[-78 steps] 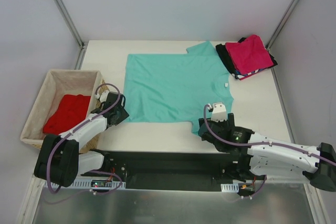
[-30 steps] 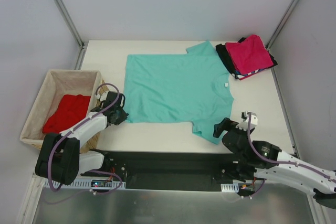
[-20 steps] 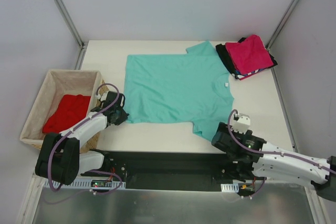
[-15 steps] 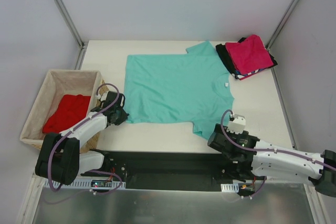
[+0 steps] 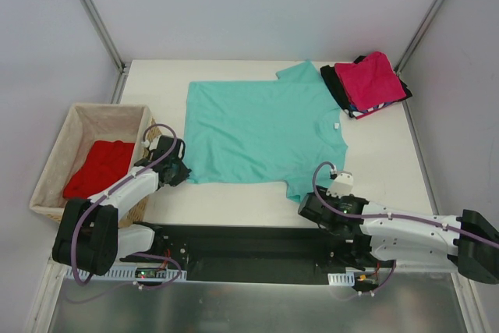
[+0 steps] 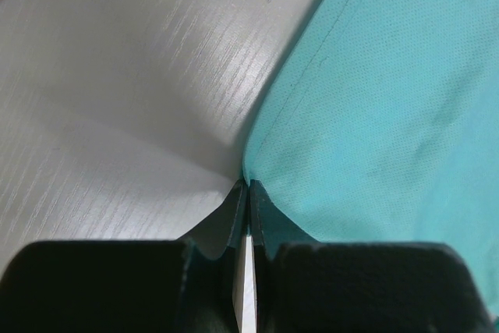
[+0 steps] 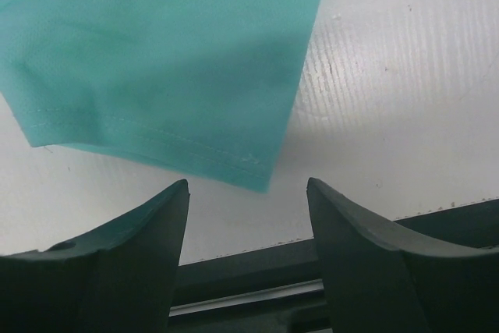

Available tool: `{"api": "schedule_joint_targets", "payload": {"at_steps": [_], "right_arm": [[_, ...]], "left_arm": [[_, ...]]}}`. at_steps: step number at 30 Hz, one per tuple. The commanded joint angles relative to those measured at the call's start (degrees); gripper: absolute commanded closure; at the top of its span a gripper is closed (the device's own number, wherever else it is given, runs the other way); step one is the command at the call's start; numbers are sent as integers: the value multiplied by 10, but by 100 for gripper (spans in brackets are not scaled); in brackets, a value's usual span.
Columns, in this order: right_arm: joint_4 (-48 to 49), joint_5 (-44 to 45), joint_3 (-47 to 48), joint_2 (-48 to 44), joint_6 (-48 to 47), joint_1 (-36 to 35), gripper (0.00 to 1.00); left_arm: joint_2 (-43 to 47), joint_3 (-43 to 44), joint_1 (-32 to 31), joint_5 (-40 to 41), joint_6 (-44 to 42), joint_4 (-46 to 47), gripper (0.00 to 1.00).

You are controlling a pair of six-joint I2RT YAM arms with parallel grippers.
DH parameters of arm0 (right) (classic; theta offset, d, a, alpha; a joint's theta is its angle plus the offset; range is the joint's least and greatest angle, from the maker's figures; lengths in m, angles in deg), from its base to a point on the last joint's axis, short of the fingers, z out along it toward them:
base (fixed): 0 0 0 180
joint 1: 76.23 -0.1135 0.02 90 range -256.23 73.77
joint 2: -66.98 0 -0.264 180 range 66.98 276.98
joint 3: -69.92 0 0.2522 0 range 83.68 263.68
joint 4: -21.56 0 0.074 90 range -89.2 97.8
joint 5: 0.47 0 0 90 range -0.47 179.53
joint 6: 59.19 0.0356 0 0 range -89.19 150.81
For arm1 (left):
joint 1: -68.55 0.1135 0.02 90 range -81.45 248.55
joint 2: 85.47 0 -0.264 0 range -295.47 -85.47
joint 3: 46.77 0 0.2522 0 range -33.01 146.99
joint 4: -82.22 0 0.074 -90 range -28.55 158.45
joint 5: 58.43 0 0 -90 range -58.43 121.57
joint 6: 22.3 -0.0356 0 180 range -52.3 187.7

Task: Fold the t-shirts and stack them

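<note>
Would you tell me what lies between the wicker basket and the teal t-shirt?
In the top view, the left pincer sits there, shut on the teal t-shirt's near corner; farther back, only bare table.

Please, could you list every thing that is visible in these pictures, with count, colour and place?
teal shirt: 1, teal, spread flat mid-table
pink shirt: 1, pink, top of far right pile
black shirt: 1, black, under it
striped shirt: 1, striped, edge showing in pile
red shirt: 1, red, inside basket
basket: 1, tan, left
table: 1, white
left hand: 1, black, shut on teal shirt's corner
right hand: 1, black, open by near sleeve
</note>
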Motion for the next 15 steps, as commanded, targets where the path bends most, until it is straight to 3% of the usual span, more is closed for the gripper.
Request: {"api": "schedule_joint_targets", "payload": {"at_steps": [1, 7, 15], "right_arm": [[15, -9, 8, 8, 22, -4, 39], [25, -16, -4, 20, 29, -1, 51], [50, -15, -25, 1, 29, 6, 51]], "left_arm": [[12, -2, 9, -4, -7, -12, 100], [8, 0, 10, -5, -8, -10, 100], [12, -1, 12, -5, -10, -13, 100]]}}
